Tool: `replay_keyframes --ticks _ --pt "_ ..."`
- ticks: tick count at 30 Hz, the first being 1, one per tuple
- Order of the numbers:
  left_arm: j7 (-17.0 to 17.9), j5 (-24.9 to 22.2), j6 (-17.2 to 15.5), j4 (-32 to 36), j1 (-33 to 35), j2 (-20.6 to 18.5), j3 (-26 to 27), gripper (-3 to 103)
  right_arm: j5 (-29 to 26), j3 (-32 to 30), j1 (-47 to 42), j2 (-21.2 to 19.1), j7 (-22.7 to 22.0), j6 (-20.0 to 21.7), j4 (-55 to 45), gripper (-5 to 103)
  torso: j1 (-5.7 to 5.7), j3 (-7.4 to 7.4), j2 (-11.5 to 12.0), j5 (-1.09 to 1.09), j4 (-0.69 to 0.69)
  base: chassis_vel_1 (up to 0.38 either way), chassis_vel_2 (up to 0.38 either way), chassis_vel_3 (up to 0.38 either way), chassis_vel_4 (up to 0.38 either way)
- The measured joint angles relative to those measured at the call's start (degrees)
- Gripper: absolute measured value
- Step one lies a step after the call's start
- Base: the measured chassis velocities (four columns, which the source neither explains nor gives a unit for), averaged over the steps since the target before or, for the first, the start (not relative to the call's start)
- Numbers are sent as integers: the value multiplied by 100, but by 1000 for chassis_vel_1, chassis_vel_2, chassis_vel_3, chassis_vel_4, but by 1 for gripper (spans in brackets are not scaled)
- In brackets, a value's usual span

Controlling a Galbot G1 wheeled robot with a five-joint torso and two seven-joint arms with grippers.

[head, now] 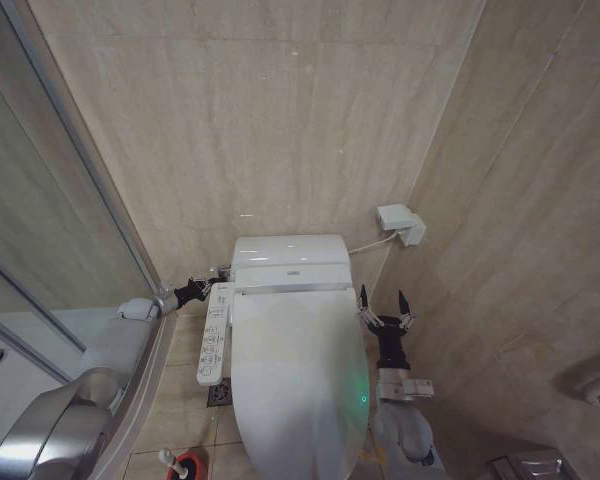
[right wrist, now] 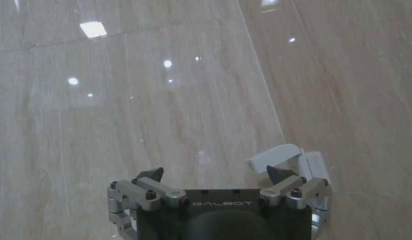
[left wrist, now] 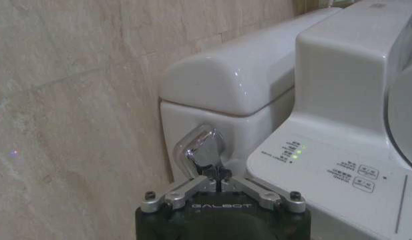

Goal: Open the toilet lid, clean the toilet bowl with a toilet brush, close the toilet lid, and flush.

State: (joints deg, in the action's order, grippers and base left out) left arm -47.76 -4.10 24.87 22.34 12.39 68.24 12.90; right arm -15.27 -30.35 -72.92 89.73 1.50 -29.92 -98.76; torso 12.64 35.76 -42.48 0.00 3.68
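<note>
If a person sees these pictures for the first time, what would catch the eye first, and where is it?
First, the closed toilet lid, a big white oval low in the middle of the head view. Next, the left gripper, its fingers shut against the chrome flush lever on the side of the tank. The right gripper hangs open beside the toilet's right side, and the toilet brush stands in its red holder on the floor.

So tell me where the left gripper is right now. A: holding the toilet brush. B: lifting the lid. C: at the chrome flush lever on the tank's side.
C: the left gripper is closed at the chrome flush lever, with the lid down.
</note>
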Motion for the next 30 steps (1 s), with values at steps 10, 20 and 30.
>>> replay_keyframes --ticks 10,20,30 --pt "1 -5 3 9 -1 -11 -35 0 1 -3 -21 -10 0 -2 -21 100 0 0 0 0 0 0 0 0 0" --pt "-51 -172 3 256 66 -82 -140 0 9 -19 -88 0 -1 -4 -67 100 0 0 0 0 -2 0 0 0 0" --pt "-265 -509 -63 1562 651 -521 -293 0 97 -20 -184 73 -2 -19 -118 100 0 -1 0 -3 3 0 0 0 0"
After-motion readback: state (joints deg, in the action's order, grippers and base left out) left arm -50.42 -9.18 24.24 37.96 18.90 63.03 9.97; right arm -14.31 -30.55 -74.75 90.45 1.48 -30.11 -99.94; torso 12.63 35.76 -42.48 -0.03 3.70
